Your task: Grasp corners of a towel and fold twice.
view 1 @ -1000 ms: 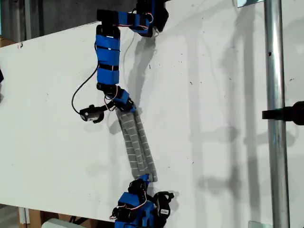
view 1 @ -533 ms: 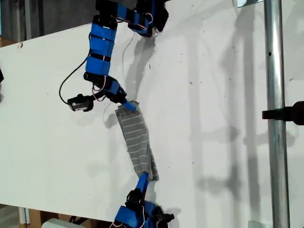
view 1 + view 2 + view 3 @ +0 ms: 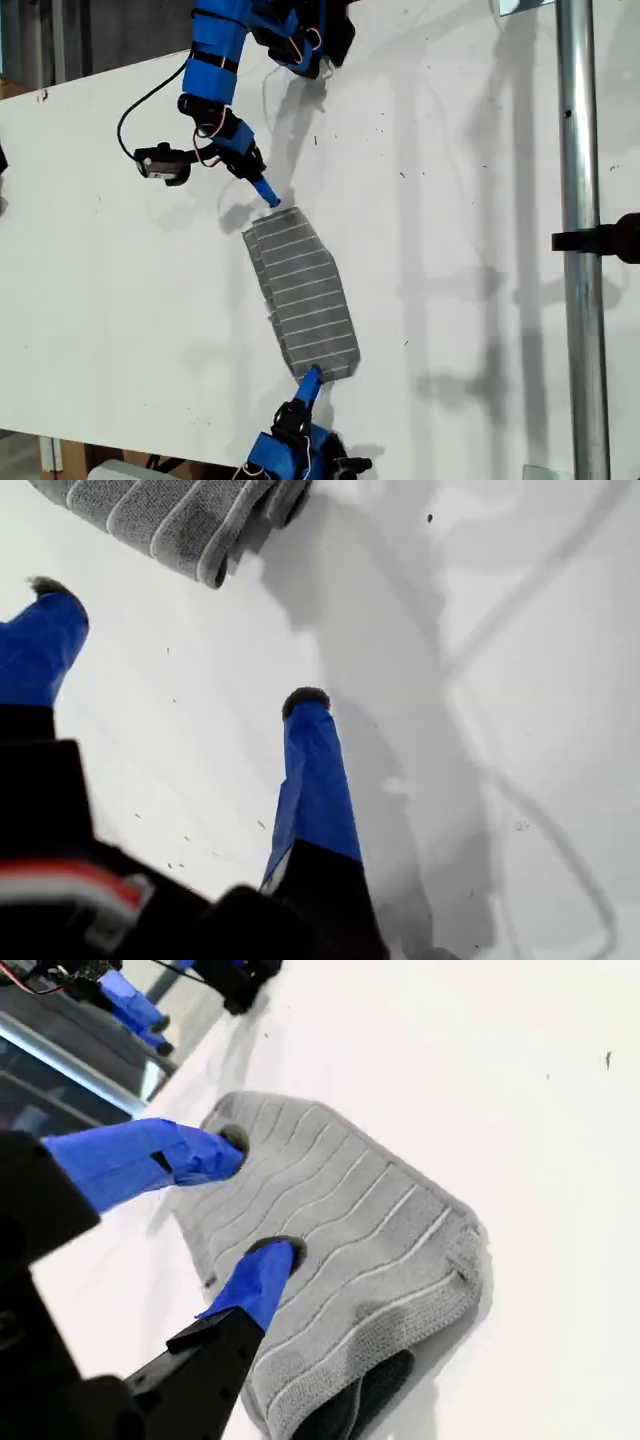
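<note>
The towel [image 3: 303,300] lay folded into a long strip on the white table [image 3: 460,250], running from near the table's middle down toward the exterior view's bottom edge, its white stripes crossing its width. Its far end sat just short of my first gripper [image 3: 268,197]; its near end was under my second gripper [image 3: 308,382]. In the second wrist view the near end of the cloth [image 3: 340,1250] showed a doubled layer curling open at one corner [image 3: 465,1250].

To the exterior view's right of the towel the table was bare and wide, out to a vertical metal pole [image 3: 578,240]. To the exterior view's left it was also bare, apart from the first arm's dangling black cable [image 3: 135,100].

My first gripper [image 3: 180,650] hung released, jaws spread over bare table, the towel's end [image 3: 170,520] lying beyond its fingertips and untouched. That arm reached down from the exterior view's top, bent at the elbow, wrist angled toward the towel.

My second gripper [image 3: 255,1200] came in from the exterior view's bottom edge, jaws parted, both tips over the cloth; I could not tell whether they pressed it. It was grasping nothing.
</note>
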Robot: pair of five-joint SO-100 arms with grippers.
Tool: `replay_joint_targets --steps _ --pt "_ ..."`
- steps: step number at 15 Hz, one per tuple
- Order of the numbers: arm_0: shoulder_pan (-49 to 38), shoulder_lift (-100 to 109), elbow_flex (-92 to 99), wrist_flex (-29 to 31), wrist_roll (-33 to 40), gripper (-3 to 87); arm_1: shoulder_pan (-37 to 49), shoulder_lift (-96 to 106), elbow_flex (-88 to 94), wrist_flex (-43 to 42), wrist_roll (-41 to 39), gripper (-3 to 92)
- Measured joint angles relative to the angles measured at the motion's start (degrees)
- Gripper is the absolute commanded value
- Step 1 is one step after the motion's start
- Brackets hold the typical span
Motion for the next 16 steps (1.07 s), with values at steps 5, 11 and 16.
replay_joint_targets --steps 5,11,16 --pt "6.59 5.63 3.08 -6.77 7.12 -1.6 -2.29 -4.75 2.11 -9.76 1.32 42.3" --pt "11.6 5.63 -1.32 -9.23 17.58 -0.4 1.49 -33.84 -8.96 -23.03 1.58 41.5" --pt "11.6 5.63 -1.32 -9.67 18.46 -0.2 -0.44 -47.55 -27.51 -26.37 1.49 -0.1"
